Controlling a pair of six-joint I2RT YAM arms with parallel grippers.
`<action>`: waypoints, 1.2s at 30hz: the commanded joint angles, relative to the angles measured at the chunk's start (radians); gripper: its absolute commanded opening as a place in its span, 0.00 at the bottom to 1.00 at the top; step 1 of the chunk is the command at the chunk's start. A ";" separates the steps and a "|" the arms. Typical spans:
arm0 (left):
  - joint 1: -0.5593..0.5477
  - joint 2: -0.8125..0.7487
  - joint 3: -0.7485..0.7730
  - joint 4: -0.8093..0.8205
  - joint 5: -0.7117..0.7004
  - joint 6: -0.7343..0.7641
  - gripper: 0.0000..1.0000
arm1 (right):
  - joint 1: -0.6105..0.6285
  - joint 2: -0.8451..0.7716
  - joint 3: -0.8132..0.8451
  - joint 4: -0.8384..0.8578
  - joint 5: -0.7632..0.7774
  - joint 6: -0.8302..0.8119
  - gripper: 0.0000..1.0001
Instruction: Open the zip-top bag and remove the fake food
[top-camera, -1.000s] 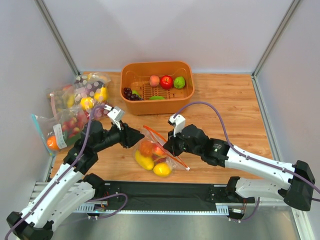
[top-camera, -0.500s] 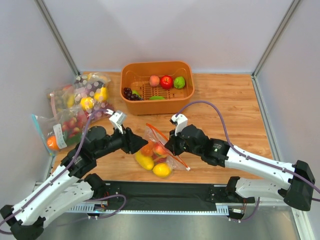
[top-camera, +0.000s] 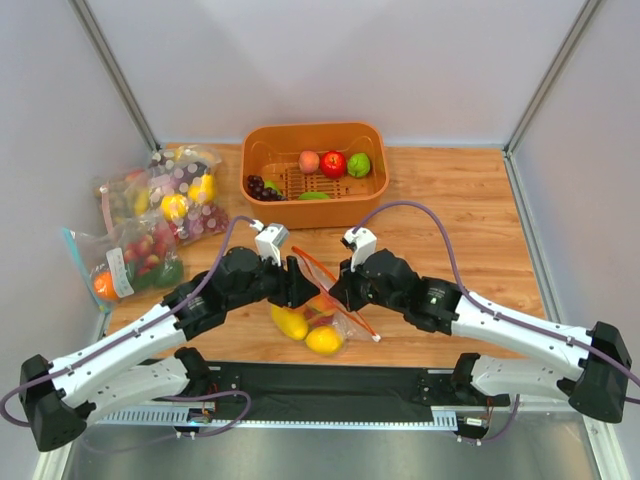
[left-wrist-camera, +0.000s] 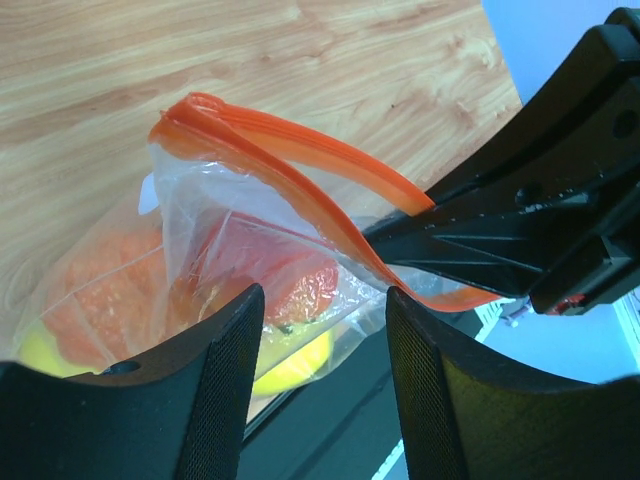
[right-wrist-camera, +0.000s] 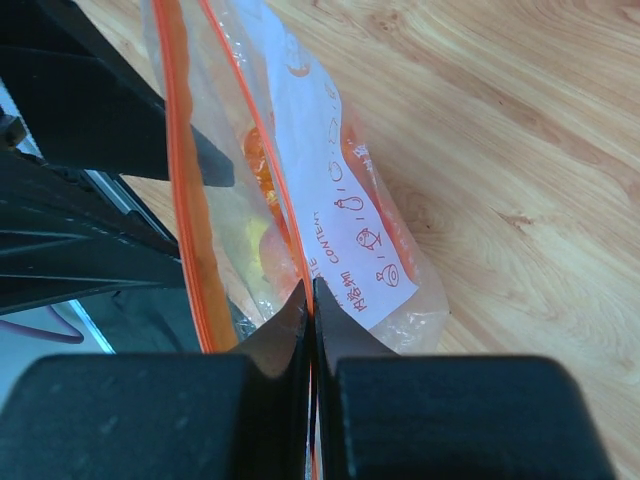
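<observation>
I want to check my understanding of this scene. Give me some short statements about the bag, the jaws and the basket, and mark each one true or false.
1. The right gripper has its jaws shut on the zip-top bag. True.
2. The left gripper has its jaws shut. False: they stand open.
3. The bag's orange strip is zipped closed. False: its two halves are apart.
4. A red apple lies in the orange basket. True.
5. The fake food lies outside the bag. False: it is inside.
</observation>
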 joint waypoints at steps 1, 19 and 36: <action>-0.008 0.011 0.015 0.077 -0.021 -0.028 0.60 | 0.006 -0.035 -0.005 0.005 -0.012 0.003 0.00; -0.008 0.063 0.008 0.108 -0.055 -0.064 0.62 | 0.037 -0.001 -0.004 0.014 -0.015 -0.010 0.00; -0.010 0.082 -0.015 0.156 -0.027 -0.033 0.00 | 0.057 -0.011 0.043 -0.076 0.088 0.003 0.00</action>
